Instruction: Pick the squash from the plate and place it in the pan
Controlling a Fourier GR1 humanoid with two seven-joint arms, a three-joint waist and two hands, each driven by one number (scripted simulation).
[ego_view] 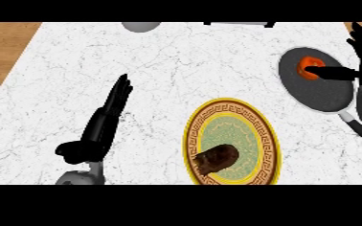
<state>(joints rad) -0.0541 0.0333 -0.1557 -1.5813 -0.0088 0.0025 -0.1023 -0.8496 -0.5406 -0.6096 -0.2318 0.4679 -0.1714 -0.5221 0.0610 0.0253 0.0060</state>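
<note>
Squash, apparently the orange piece, lying in the pan beneath the right hand, grip impossible to tell, left hand released over the counter; placing seemingly done, next needing a clean lift away.

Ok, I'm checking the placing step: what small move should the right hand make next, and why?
Probably draw the right hand up and clear of the pan. An orange piece already sits inside the pan, with the hand reaching over it. A brown item lies on the plate; the left hand rests open.
</note>
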